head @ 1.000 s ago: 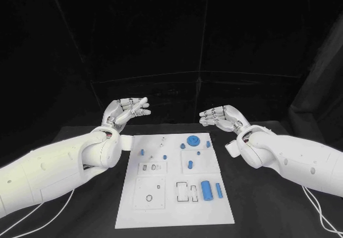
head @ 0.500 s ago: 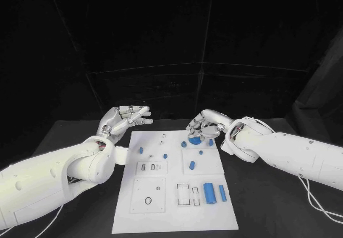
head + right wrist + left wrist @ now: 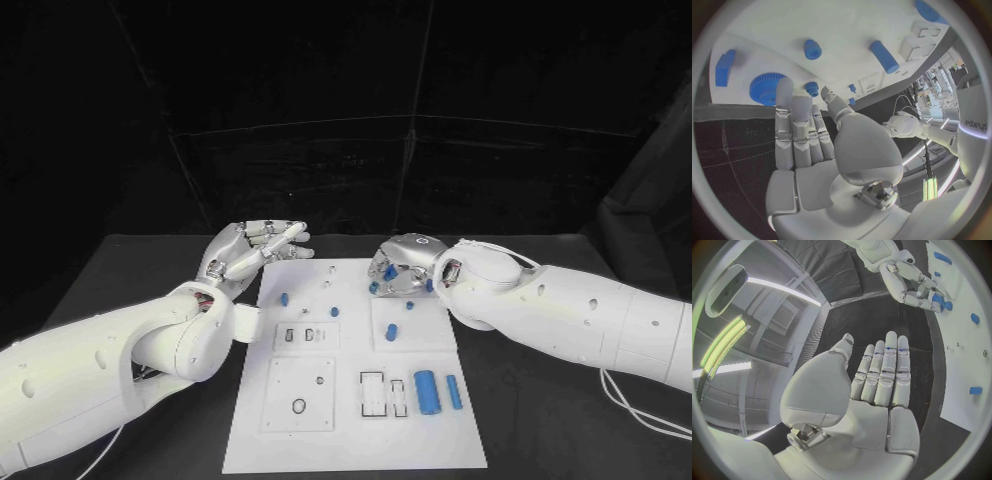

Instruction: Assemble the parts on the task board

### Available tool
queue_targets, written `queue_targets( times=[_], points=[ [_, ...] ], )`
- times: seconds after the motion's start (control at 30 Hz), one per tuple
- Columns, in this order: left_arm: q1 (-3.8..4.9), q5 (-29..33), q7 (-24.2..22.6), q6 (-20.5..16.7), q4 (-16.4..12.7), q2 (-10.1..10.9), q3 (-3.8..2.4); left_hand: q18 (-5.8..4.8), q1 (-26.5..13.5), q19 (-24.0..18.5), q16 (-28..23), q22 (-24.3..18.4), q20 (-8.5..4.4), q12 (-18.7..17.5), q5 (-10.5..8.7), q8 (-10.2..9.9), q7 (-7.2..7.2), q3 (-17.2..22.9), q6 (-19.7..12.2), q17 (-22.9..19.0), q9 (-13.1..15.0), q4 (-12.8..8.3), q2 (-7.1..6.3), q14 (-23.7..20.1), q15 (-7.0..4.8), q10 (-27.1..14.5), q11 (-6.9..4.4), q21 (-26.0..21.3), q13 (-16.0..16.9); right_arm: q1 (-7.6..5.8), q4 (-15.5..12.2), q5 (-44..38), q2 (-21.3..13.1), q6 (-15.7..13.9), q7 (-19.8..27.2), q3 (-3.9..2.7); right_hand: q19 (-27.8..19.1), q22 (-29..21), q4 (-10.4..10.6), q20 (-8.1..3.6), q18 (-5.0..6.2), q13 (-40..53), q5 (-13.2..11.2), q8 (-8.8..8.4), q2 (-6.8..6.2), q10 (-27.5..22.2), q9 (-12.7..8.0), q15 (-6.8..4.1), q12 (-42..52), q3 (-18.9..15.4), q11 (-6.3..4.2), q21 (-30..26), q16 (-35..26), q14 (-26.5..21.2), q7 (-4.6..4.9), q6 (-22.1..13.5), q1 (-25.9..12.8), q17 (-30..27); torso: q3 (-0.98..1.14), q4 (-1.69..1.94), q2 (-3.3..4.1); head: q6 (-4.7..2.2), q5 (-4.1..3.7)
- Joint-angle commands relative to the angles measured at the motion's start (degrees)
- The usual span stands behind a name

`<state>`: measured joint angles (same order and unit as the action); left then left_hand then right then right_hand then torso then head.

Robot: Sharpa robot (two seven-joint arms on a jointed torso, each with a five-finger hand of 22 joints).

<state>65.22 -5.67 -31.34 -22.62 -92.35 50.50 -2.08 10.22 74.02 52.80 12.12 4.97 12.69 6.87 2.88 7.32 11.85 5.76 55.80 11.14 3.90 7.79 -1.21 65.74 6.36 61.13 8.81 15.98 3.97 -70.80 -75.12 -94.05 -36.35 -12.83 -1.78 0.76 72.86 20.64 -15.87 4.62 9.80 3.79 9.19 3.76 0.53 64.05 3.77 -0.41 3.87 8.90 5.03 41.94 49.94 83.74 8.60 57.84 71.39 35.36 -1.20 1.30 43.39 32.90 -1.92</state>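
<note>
The white task board (image 3: 353, 420) lies in the middle of the black table. At its far right end stands a blue gear (image 3: 767, 88), partly covered in the head view by my right hand (image 3: 401, 265). That hand reaches down over the gear with its fingers bent down side by side, fingertips (image 3: 784, 85) at the gear's rim; I cannot tell whether they touch it. My left hand (image 3: 257, 248) hovers above the board's far left corner, fingers straight, palm empty. The left wrist view shows my right hand (image 3: 914, 285) bent over the gear (image 3: 940, 301).
A thick blue cylinder (image 3: 426, 388) and a thin blue bar (image 3: 454, 392) lie at the board's right near side. Small blue pegs (image 3: 284, 299) (image 3: 333, 312) (image 3: 388, 330) stand in the middle rows. A blue block (image 3: 724, 67) lies beside the gear.
My right hand has come down and leftward from above the table onto the far right of the board, over the gear. The left hand has hardly shifted.
</note>
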Motion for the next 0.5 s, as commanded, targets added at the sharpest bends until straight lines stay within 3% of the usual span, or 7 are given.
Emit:
queue_targets(
  times=[0.03, 0.3, 0.5],
  points=[
    [0.08, -0.58, 0.31, 1.25, -0.17, 0.07, -0.01, 0.35, 0.14, 0.18, -0.43, -0.1, 0.23, -0.19, 0.13, -0.33, 0.38, -0.01, 0.15, 0.08, -0.09, -0.33, 0.09, -0.39, -0.04, 0.14, 0.29, -0.33, -0.05, -0.16, -0.02, -5.02, 0.3, 1.63, -3.01, -0.06, -0.77, 0.93, 0.18, 0.04, 0.54, 0.07, -0.18, -0.08, -0.14, -0.44, 0.04, 0.25, 0.5, 0.41, 0.07, 1.46, 3.16, 1.86, 0.01, -0.46, -0.11, 3.28, -0.08, 0.22, 0.48, 0.14, -0.05],
    [0.08, -0.58, 0.68, 1.65, -0.01, 0.15, 0.02, 0.35, 0.14, 0.18, -0.43, -0.1, 0.23, -0.19, 0.13, -0.33, 0.38, -0.01, 0.15, 0.08, -0.09, -0.33, 0.09, -0.39, -0.04, 0.14, 0.29, -0.33, -0.05, -0.17, -0.09, -6.07, 0.72, 1.4, -3.84, -0.07, -1.89, 2.88, 0.28, 0.31, 0.59, 0.04, -0.77, -0.07, 0.53, -0.47, 0.05, 0.26, 0.94, 1.65, 0.16, 4.46, 8.52, 1.55, 0.05, -0.46, 0.03, 8.84, -0.06, 0.25, 0.59, 0.38, -0.01],
    [0.08, -0.58, 0.87, 1.87, 0.1, 0.15, 0.04, 0.35, 0.11, 0.2, -0.53, -0.14, 0.25, -0.26, 0.13, -0.39, 0.42, -0.02, 0.14, 0.1, -0.09, -0.36, 0.11, -0.45, -0.02, 0.13, 0.32, -0.37, -0.05, -0.17, 0.27, -6.23, 1.37, 2.97, -3.93, -0.07, -2.0, 5.55, 0.3, 0.43, 0.41, 0.01, -1.04, -0.03, 1.01, 0.27, 0.06, 0.13, 1.38, 3.04, -0.03, 7.33, 11.81, 1.63, -0.06, -0.22, -0.1, 12.33, -0.07, 0.3, 0.7, 0.51, -0.15]
  ],
)
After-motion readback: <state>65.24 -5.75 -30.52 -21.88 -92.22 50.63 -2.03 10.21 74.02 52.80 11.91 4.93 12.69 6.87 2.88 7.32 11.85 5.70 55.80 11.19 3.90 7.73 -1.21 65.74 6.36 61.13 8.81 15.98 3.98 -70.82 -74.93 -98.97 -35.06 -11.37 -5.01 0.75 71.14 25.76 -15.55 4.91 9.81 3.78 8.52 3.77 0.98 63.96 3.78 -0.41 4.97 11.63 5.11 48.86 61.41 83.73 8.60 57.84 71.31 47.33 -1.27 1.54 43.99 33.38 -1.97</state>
